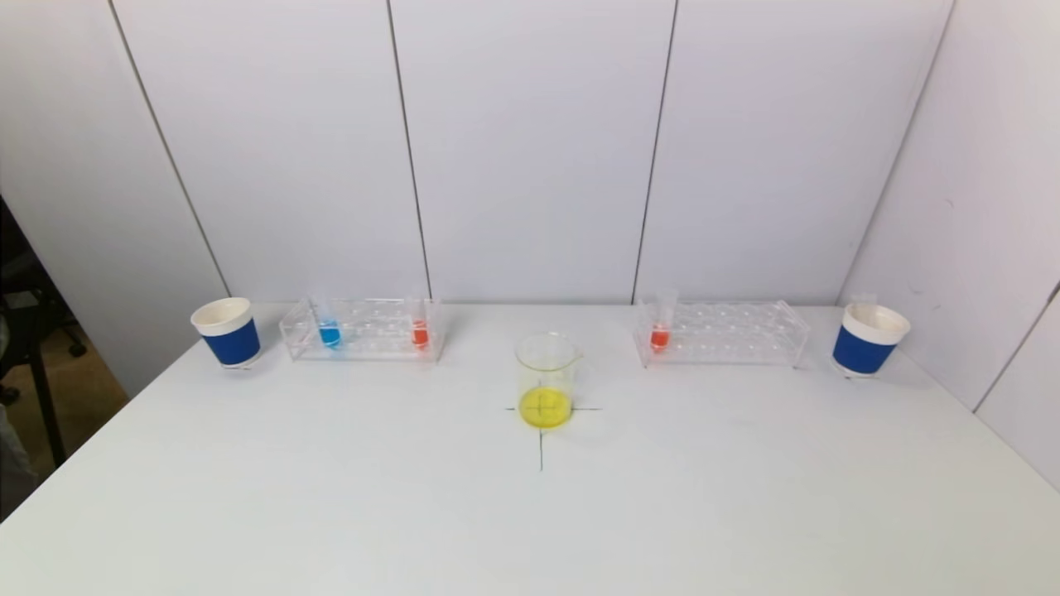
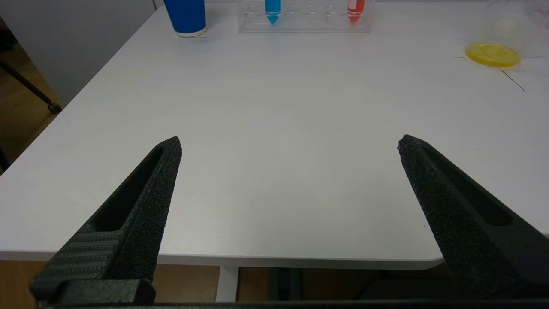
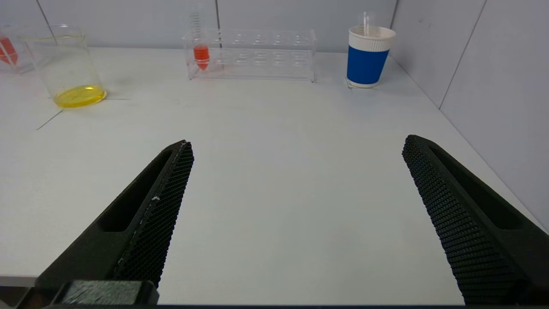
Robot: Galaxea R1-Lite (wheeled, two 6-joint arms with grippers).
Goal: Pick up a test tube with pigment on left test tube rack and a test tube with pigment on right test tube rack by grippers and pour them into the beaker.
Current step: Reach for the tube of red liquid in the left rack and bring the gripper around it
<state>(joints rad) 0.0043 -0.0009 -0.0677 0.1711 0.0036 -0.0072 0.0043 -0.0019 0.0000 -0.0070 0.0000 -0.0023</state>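
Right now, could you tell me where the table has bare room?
The whole near half of the table, before the beaker, is bare. Things line the far edge: left rack, right rack, cups at both ends.

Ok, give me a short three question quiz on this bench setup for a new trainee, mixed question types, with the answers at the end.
1. True or false: the left rack holds one blue tube and one red tube.
2. What colour is the liquid in the beaker? A green, B yellow, C clear.
3. Fill in: the right rack holds ___ filled tube.

Key
1. True.
2. B.
3. One, red, at the end nearest the beaker. The left gripper and right gripper are both open near the table's front edge, holding nothing.
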